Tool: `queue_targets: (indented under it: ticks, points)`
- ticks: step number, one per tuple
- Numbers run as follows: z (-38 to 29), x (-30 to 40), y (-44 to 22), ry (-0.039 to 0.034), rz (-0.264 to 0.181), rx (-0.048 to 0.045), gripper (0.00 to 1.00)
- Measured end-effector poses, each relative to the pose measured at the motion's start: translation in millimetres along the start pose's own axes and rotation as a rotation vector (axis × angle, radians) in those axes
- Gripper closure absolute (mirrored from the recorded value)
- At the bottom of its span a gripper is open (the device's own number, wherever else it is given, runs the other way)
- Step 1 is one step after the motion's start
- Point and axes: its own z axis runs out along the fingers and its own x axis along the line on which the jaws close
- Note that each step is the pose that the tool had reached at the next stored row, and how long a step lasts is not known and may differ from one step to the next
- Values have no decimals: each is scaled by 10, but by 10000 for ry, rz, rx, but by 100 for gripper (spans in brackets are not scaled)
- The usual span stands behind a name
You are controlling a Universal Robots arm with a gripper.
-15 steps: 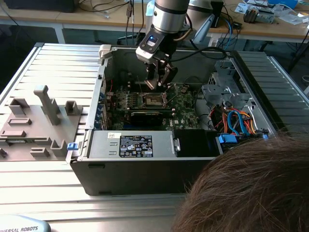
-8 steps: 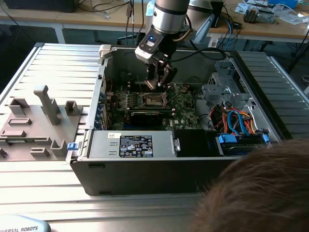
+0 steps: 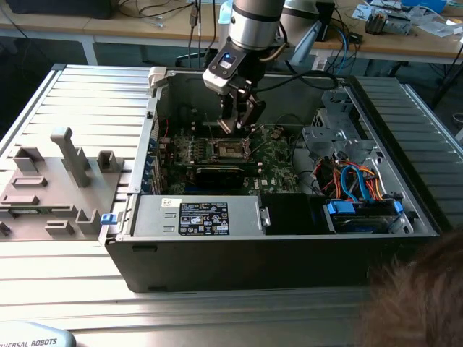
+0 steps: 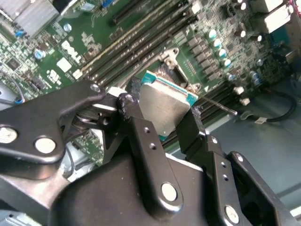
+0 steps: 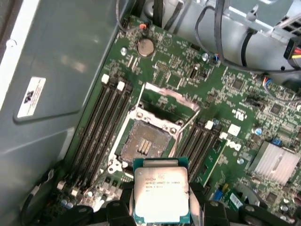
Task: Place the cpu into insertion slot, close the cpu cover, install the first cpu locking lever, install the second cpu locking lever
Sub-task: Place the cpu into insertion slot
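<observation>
end effector (image 4: 162, 110) clamped on cpu (image 5: 161, 195) edges, hovering above open insertion slot (image 5: 146, 141).

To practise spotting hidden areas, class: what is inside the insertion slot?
In the first wrist view the insertion slot is empty: bare contacts, no chip. The cpu, gripped by the pincer, hangs in front and hides the slot's nearest edge.
</observation>
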Motion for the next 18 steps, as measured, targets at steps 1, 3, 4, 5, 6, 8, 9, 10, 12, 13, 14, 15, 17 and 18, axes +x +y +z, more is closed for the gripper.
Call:
queue_targets:
  ticks: [1, 3, 4, 5, 6, 8, 9, 10, 12, 13, 14, 15, 17, 18]
  points:
    - [0, 0, 0, -1, -1, 0, 45]
    - [-2, -2, 6, -4, 0, 2, 45]
    - [-1, -2, 6, -4, 1, 2, 45]
    - [-1, -2, 6, -3, 0, 2, 45]
    - [-1, -2, 6, -3, 0, 2, 45]
    - [-1, -2, 6, -3, 0, 2, 45]
    - [-1, -2, 7, -2, 0, 2, 45]
    - [-1, -2, 7, -3, 0, 2, 45]
    - [-1, -2, 7, -2, 8, 2, 45]
    - [1, -2, 7, 2, 40, 1, 45]
    - [3, -2, 7, 7, 100, 1, 45]
    - [5, -2, 7, 17, 198, 0, 45]
    - [7, -2, 8, 36, 375, -3, 45]
    - [8, -2, 8, 39, 407, -4, 45]
